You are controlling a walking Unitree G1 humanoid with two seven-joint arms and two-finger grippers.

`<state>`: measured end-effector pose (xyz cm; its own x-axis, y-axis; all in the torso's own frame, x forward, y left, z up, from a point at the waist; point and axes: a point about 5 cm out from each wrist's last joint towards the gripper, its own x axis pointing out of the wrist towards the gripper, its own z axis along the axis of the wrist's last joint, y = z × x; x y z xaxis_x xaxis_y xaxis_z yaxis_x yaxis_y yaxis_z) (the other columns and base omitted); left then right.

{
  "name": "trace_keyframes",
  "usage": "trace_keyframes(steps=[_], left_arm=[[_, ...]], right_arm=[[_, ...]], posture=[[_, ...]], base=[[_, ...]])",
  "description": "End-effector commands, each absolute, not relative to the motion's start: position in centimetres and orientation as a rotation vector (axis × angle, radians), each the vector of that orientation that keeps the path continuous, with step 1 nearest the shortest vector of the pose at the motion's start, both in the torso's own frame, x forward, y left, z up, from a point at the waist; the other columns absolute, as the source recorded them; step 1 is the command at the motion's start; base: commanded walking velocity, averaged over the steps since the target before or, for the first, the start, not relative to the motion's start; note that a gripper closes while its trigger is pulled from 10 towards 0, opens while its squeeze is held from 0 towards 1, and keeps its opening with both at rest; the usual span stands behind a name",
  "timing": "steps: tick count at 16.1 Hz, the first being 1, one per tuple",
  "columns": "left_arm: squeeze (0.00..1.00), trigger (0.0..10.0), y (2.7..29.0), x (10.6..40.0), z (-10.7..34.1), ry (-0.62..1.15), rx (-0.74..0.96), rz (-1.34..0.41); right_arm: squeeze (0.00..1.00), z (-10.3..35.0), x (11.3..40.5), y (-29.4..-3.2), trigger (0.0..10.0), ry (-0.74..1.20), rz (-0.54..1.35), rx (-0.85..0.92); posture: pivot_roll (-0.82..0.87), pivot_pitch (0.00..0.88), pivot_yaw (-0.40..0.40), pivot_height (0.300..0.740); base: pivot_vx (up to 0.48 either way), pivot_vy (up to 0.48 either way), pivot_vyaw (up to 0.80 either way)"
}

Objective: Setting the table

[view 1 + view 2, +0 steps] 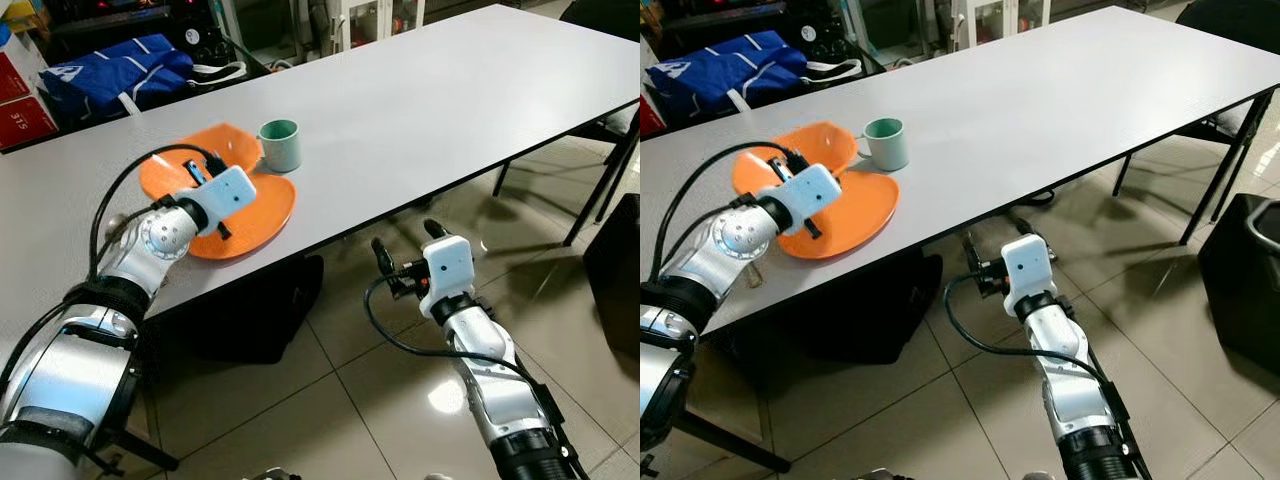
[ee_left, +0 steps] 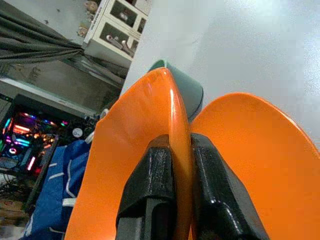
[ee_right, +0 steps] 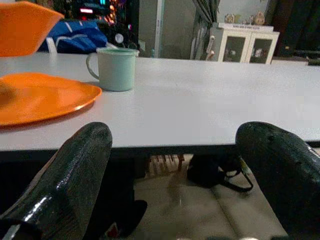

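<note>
On the grey table (image 1: 420, 110), near its front edge, lies a flat orange plate (image 1: 255, 210). An orange bowl (image 1: 215, 150) is tipped up over the plate's far side. My left gripper (image 1: 198, 170) is shut on the bowl's rim (image 2: 172, 115), one finger on each side. A pale green mug (image 1: 281, 145) stands upright just behind the plate, clear of the bowl's edge. My right gripper (image 1: 407, 243) is in front of the table's front edge, open, with nothing between its fingers (image 3: 75, 175).
A blue bag (image 1: 115, 75) and red boxes (image 1: 22, 105) sit behind the table at the far left. Chair legs (image 1: 590, 190) stand by the table's right end. A dark bag (image 1: 250, 310) lies on the tiled floor under the table.
</note>
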<state>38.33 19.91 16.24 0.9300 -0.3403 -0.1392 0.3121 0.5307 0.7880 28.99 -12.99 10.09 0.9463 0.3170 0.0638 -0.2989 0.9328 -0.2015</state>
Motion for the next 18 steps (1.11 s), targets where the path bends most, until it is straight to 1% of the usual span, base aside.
trace_keyframes(steps=[1,4,8,10,18], left_arm=[[0.0,0.0,19.9,38.7,17.1,-0.069,0.952,-0.357],[0.0,0.0,19.7,38.7,16.3,-0.038,0.967,-0.361],[0.0,0.0,19.3,38.7,15.9,-0.018,0.943,-0.367],[0.0,0.0,19.0,38.7,15.4,-0.003,0.963,-0.376],[0.0,0.0,19.4,38.8,15.2,0.046,0.984,-0.372]], right_arm=[[0.0,10.5,28.8,-12.6,10.0,-0.102,0.333,-0.201],[0.0,10.5,28.4,-12.9,10.0,-0.091,0.335,-0.208],[0.0,10.5,28.2,-12.9,10.0,-0.085,0.334,-0.21],[0.0,10.6,28.1,-12.9,10.0,-0.082,0.332,-0.211],[0.0,10.6,27.9,-13.0,10.0,-0.069,0.33,-0.212]], posture=[[-0.22,0.024,0.132,0.736],[-0.23,0.033,0.13,0.736],[-0.24,0.042,0.133,0.736],[-0.25,0.046,0.135,0.736],[-0.25,0.054,0.141,0.736]], base=[[0.0,0.0,0.0],[0.0,0.0,0.0],[0.0,0.0,0.0],[0.0,0.0,0.0],[0.0,0.0,0.0]])
